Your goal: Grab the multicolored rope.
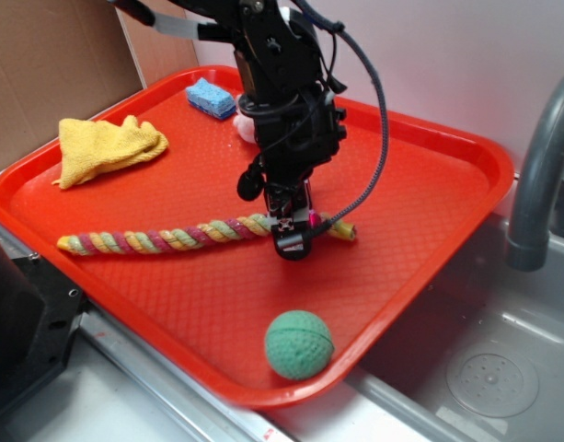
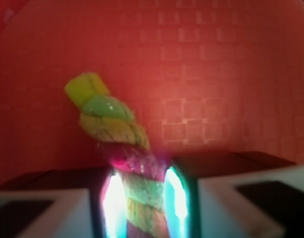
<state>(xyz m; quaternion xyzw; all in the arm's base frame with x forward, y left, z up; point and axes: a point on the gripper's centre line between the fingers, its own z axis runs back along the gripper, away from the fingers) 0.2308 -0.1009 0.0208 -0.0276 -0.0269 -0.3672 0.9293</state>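
Observation:
The multicolored rope [image 1: 162, 239], a twisted cord of pink, yellow, pale green and maroon, lies across the middle of the red tray [image 1: 420, 157]. My gripper [image 1: 295, 238] is down on the rope near its right end. In the wrist view the rope [image 2: 109, 116] runs between the two fingers, whose pads [image 2: 175, 196] press against its sides. The gripper [image 2: 143, 198] is shut on the rope, and the rope's short yellow-green end sticks out beyond the fingers.
A green ball [image 1: 299, 344] rests near the tray's front edge. A yellow cloth [image 1: 105, 147] lies at the tray's back left, a blue sponge [image 1: 211, 98] at the back. A sink basin [image 1: 489, 368] and grey faucet [image 1: 537, 175] stand to the right.

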